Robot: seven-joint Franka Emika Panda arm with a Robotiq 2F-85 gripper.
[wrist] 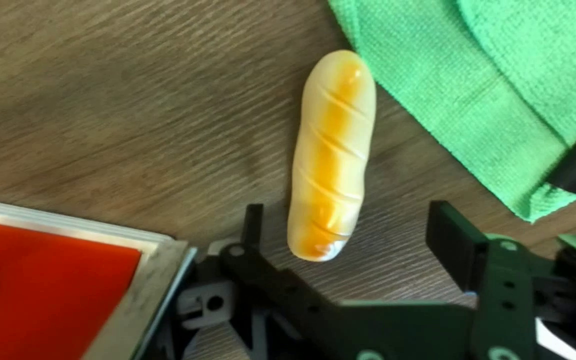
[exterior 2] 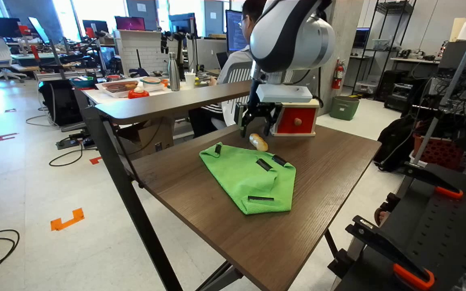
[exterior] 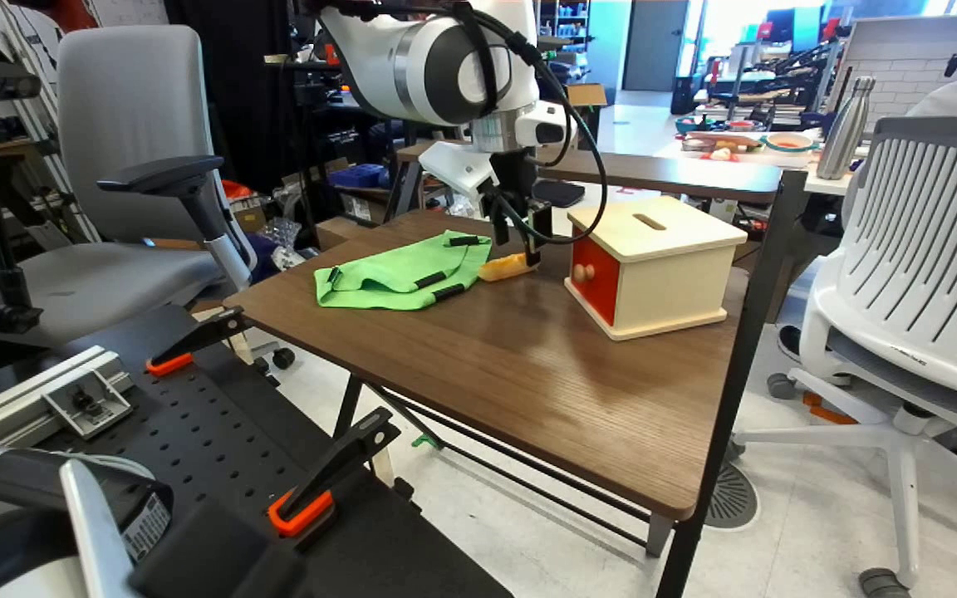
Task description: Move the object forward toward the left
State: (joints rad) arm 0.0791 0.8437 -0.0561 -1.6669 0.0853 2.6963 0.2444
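The object [wrist: 332, 155] is a small elongated orange-yellow, bread-like item with shallow slanted grooves. It lies on the brown table, and it also shows in both exterior views [exterior: 507, 267] [exterior 2: 258, 142]. In the wrist view its far end touches or nearly touches the green cloth's edge. My gripper [wrist: 346, 206] is open, with its fingers apart on either side of the object's near end and a gap to each. In both exterior views the gripper [exterior: 518, 247] [exterior 2: 255, 132] points down at the object, just above the table. Nothing is held.
A green cloth [exterior: 404, 270] with black strips lies beside the object, and also shows in an exterior view [exterior 2: 253, 178]. A wooden box [exterior: 678, 278] with a red front and round knob stands close to the gripper's other side. A raised shelf [exterior 2: 176, 99] runs along the table's edge.
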